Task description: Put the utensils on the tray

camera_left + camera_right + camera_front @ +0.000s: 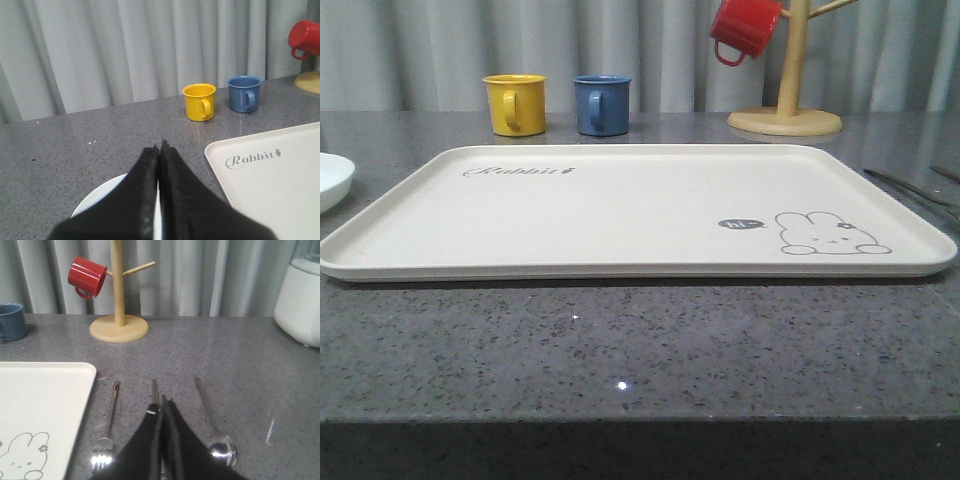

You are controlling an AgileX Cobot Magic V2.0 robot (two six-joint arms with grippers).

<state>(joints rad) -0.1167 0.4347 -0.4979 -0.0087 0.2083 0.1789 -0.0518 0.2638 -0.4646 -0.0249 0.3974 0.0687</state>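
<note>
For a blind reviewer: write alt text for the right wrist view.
The shut right gripper hovers over a grey counter where a fork, a knife and a spoon lie beside the cream tray. Behind stands a wooden mug tree holding a red mug.

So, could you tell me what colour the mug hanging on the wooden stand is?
Red mug, clearest in the right wrist view.

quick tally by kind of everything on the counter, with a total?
Mugs: 3 (yellow mug, blue mug, red mug hung on the stand)
Utensils: 3 (fork, knife, spoon)
Tray: 1
Plate: 1
Mug stand: 1
White appliance: 1
Total: 10
</note>
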